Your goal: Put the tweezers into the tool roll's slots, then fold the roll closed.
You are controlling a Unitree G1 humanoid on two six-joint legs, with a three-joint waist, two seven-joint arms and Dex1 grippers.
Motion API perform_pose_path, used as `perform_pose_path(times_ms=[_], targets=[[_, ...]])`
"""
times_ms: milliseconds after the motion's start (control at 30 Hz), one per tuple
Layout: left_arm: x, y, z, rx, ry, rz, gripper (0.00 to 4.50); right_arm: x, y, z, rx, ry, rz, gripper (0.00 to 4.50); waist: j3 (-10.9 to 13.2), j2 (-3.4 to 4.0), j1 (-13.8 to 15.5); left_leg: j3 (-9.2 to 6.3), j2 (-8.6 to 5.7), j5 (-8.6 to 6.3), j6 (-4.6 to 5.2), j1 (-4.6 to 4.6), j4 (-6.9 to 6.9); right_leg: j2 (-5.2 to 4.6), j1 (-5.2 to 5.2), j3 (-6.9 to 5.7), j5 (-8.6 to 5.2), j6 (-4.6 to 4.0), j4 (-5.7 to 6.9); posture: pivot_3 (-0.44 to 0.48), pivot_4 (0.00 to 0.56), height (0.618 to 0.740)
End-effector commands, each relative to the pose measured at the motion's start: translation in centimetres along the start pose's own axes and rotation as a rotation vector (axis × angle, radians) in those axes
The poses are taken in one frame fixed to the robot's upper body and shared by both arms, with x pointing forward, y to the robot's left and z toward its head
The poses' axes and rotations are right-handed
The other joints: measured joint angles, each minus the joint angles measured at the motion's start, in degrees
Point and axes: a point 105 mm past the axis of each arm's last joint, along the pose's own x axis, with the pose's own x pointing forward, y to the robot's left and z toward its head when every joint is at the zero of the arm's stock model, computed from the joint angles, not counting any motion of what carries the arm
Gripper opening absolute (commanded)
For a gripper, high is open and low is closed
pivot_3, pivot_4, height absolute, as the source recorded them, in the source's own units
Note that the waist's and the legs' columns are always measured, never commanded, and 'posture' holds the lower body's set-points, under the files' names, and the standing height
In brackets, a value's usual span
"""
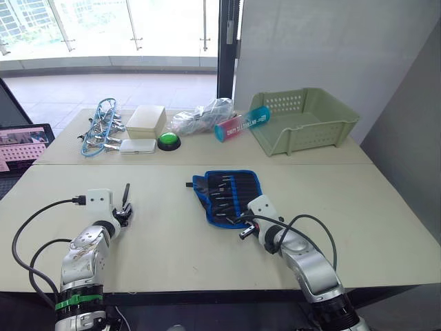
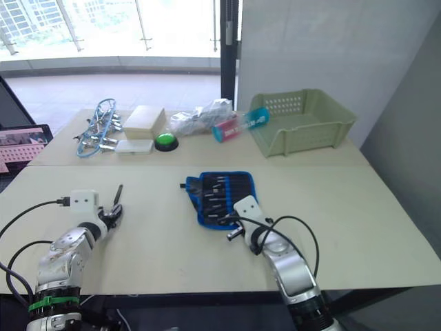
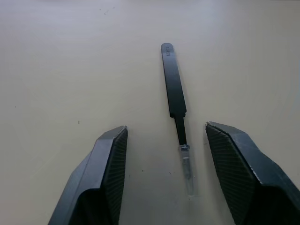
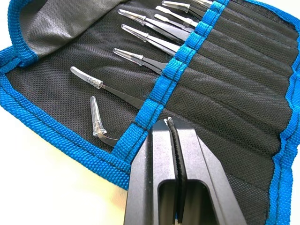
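One slim black tweezer with a clear-capped tip lies on the table between the spread fingers of the left gripper, left of the open tool roll, where the right gripper rests pinched together.

Far table: green basket, pink-teal tube, plastic bag, green button, cream box, blue clips bundle.

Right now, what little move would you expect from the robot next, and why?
Probably the left gripper closing on the loose tweezers. It lies on the table between the open fingers, apart from the tool roll, where several others already sit in slots. The right gripper is shut at the roll's edge.
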Motion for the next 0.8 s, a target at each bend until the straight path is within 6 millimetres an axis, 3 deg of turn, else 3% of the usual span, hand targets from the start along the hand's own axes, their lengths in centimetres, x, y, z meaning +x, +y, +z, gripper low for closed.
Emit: perform_pose_path(times_ms=[33,167,400,500,633,700,800], targets=[[0.6,-1.5,-1.9,-0.023,0.064,-0.053,1.35,-0.2,0.3,-5.5,0.053,0.213,-0.005,0.00,-0.01,0.00,0.23,0.00,0.00,0.00,0.00,0.00,0.00,0.00,0.01,0.00,0.00,0.00,0.00,0.000,0.150,0.716],[0.8,-1.4,-1.0,-0.021,0.034,-0.059,0.02,-0.3,0.3,-5.6,0.055,0.214,-0.009,0.00,0.00,-0.01,0.63,0.00,-0.01,0.00,0.00,-0.01,0.00,0.00,0.01,0.00,0.00,0.01,-0.03,0.000,0.150,0.716],[1.3,-0.9,3.2,0.021,-0.087,-0.103,0.02,-0.3,0.3,-5.6,0.060,0.214,-0.015,0.00,0.22,-0.39,0.73,0.00,-0.01,0.02,-0.03,-0.03,-0.10,0.00,-0.07,-0.01,0.00,0.01,-0.03,0.000,0.150,0.716],[1.3,-2.1,5.9,0.047,-0.161,-0.175,0.02,-0.3,0.3,-5.6,0.063,0.213,-0.017,0.00,0.33,-0.90,0.58,0.00,-0.01,0.04,-0.07,-0.11,-0.18,0.00,-0.12,-0.02,0.00,0.01,-0.05,0.000,0.150,0.716],[1.0,-7.1,10.5,0.113,-0.274,-0.391,0.02,-0.4,0.3,-5.6,0.065,0.213,-0.021,0.00,0.40,-1.11,0.56,-0.02,-0.01,0.14,-0.20,-0.46,-0.21,0.01,-0.18,-0.06,0.01,-0.01,-0.02,0.000,0.150,0.716],[0.7,-9.5,11.8,0.128,-0.293,-0.502,0.02,-0.4,0.2,-5.6,0.065,0.213,-0.024,0.00,0.40,-1.11,0.52,-0.02,-0.01,0.14,-0.20,-0.46,-0.21,0.01,-0.17,-0.06,0.01,0.00,-0.03,0.000,0.150,0.716],[-0.5,-15.2,12.5,0.176,-0.261,-0.788,0.02,-0.4,0.1,-5.6,0.064,0.214,-0.029,0.00,0.42,-1.08,0.32,-0.01,-0.01,0.14,-0.20,-0.45,-0.25,0.01,-0.16,-0.06,0.00,0.00,-0.04,0.000,0.150,0.716]])
